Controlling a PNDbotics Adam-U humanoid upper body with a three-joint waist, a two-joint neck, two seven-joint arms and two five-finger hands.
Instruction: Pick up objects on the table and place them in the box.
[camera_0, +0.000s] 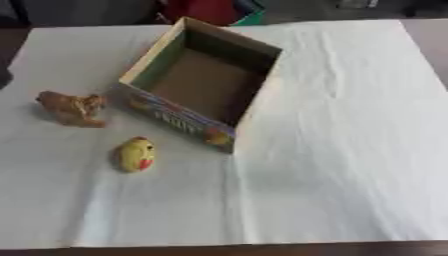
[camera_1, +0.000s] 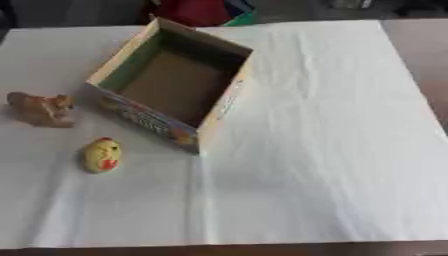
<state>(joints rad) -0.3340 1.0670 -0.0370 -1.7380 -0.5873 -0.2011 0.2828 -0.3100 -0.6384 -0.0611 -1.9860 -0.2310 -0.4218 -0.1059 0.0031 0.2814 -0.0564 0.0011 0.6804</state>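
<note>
White cloth covers the table (camera_0: 350, 150) | box (camera_0: 206, 80) far-left of centre, open, nothing inside | yellow egg-shaped toy (camera_0: 136, 154) near-left, brown animal figure (camera_0: 74, 108) left of box | both likely light, rigid (egg smooth, may roll; take it across its middle) | neither hand in view, fingers cannot be told

Even, fairly bright overhead light, no glare on the white cloth (camera_0: 350, 150). Both views soft and blurry all over, edges smeared. Box (camera_0: 203, 82) interior shadowed; faint soft shadows beside the yellow toy (camera_0: 136, 154).
</note>
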